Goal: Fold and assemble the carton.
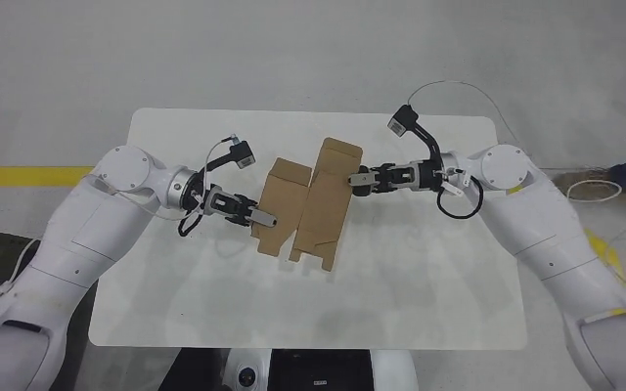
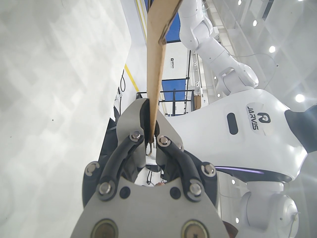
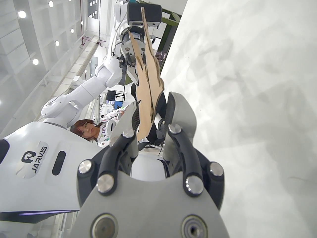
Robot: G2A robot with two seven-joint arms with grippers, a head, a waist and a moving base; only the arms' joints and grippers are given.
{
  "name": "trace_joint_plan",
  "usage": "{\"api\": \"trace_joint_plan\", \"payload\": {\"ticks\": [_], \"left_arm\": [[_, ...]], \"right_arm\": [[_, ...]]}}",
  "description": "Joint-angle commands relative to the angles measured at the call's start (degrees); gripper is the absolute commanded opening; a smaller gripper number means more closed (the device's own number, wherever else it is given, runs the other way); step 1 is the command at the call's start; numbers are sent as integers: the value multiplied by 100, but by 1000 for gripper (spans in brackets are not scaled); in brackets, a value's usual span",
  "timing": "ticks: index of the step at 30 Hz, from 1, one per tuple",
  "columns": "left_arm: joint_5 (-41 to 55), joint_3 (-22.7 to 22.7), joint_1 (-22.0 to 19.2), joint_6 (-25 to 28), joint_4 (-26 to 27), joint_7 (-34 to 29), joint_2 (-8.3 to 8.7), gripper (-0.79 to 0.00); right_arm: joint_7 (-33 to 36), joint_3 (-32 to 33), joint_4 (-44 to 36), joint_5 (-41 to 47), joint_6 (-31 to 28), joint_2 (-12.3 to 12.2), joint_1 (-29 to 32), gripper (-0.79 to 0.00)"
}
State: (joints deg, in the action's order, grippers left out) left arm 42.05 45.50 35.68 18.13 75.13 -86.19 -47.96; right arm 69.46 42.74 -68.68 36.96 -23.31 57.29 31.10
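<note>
A flat brown carton (image 1: 311,200) with several flaps hangs over the middle of the white table (image 1: 421,293), between the two arms. My left gripper (image 1: 262,221) is shut on the carton's left edge; the left wrist view has the cardboard (image 2: 154,63) pinched edge-on between the left gripper (image 2: 149,122) fingers. My right gripper (image 1: 357,180) is at the carton's right edge. In the right wrist view the cardboard (image 3: 147,87) sits between the right gripper (image 3: 152,115) fingers, which stand apart, with a dark gap beside one pad (image 3: 171,110).
The table's front edge lies toward the robot, its far edge toward a grey floor with a yellow line (image 1: 39,176). A thin cable (image 1: 469,88) loops behind the right arm. Bare tabletop lies under and around the carton.
</note>
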Motion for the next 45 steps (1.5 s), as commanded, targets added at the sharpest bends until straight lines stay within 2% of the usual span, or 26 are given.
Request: {"api": "trace_joint_plan", "payload": {"ticks": [1,6,8,10,22,23,24,25,26,31,35,45], "left_arm": [[-16,-36,-18,13,1,14,-14,-785],[-9,-108,-86,30,-49,30,-49,-785],[5,-131,-108,30,-57,30,-61,-785],[15,-147,-126,29,-66,29,-71,-785],[69,-176,-147,20,-67,20,-90,-785],[98,-160,-144,27,-71,27,-89,-665],[125,-142,-138,29,-71,29,-86,-449],[158,-116,-129,39,-69,39,-82,-135],[198,-86,-115,49,-64,49,-78,0],[538,136,23,114,-139,114,-65,0],[793,302,179,252,-268,253,-94,0],[1113,381,351,623,-664,626,-332,0]], "right_arm": [[61,-11,-27,33,-6,29,1,-613],[183,-41,-39,107,-17,109,5,-628],[221,-53,-14,120,-21,140,4,-686],[261,-65,16,129,-22,171,-2,-785],[499,18,221,317,-113,313,-11,-785],[511,27,232,318,-116,321,-9,-785],[516,39,242,323,-121,330,-5,-785],[517,48,248,329,-125,338,5,-785],[500,61,256,332,-123,346,15,-785],[113,216,269,337,-129,359,147,-785],[-503,401,111,208,-36,339,332,-785],[-1886,771,-827,-637,328,273,842,-785]]}}
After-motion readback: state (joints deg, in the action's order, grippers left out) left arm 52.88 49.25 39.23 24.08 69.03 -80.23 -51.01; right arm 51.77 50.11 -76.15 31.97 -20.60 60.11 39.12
